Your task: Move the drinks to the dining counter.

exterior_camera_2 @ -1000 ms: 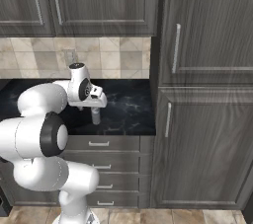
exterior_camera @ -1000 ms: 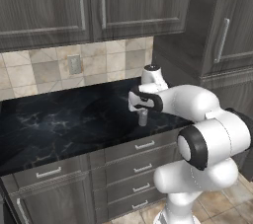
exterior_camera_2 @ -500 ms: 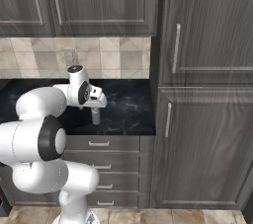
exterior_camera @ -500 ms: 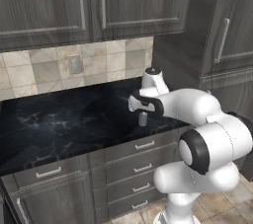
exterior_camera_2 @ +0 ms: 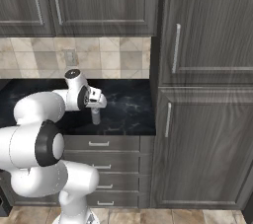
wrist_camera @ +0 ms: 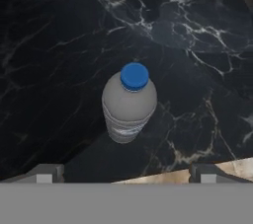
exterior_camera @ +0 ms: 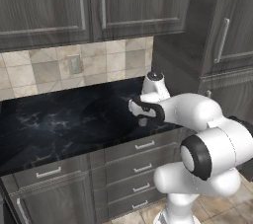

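1. White arm: rises from the base, elbow bent, forearm reaching forward over the black counter (exterior_camera: 59, 124) near its front edge.
2. Wrist: turned downward, hand pointing at the counter top.
3. Gripper (wrist_camera: 126, 172): jaws spread wide, holding nothing, poised above the counter and clear of its surface.
4. Fingertips (wrist_camera: 47, 173): both dark tips visible, well apart.

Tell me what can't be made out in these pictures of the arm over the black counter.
- Bottle: its base and label print are too small and foreshortened in the hand view; in the right base view, the gripper covers its top.
- Counter: its left end runs off the left base view's edge.
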Tool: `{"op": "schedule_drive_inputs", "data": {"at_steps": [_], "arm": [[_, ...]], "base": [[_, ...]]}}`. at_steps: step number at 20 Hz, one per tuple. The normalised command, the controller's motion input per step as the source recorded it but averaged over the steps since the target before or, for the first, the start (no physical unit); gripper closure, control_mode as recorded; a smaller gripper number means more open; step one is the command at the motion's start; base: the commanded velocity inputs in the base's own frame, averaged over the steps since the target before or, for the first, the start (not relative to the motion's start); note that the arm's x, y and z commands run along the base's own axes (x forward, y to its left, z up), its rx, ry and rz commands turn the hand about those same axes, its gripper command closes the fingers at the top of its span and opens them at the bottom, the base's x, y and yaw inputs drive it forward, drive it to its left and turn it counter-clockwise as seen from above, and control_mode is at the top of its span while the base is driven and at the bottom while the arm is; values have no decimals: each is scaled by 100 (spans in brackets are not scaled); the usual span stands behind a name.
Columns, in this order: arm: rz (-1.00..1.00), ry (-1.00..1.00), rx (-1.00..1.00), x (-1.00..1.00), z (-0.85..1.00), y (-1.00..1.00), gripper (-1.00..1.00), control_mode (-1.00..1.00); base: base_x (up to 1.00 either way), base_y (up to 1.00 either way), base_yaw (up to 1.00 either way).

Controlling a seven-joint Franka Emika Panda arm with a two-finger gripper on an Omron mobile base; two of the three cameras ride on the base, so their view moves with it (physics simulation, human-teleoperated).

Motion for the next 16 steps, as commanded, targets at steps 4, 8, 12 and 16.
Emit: {"op": "schedule_drive_inputs", "data": {"at_steps": [4,8,12,16], "arm": [[0,-12,0,0,0,0,-100,-100],[0,-9,0,0,-1,0,-100,-100],[0,-5,0,0,0,0,-100,-100],[0,-2,0,0,0,0,-100,-100]], "base": [[0,0,0],[0,0,0],[0,0,0],[0,0,0]]}}
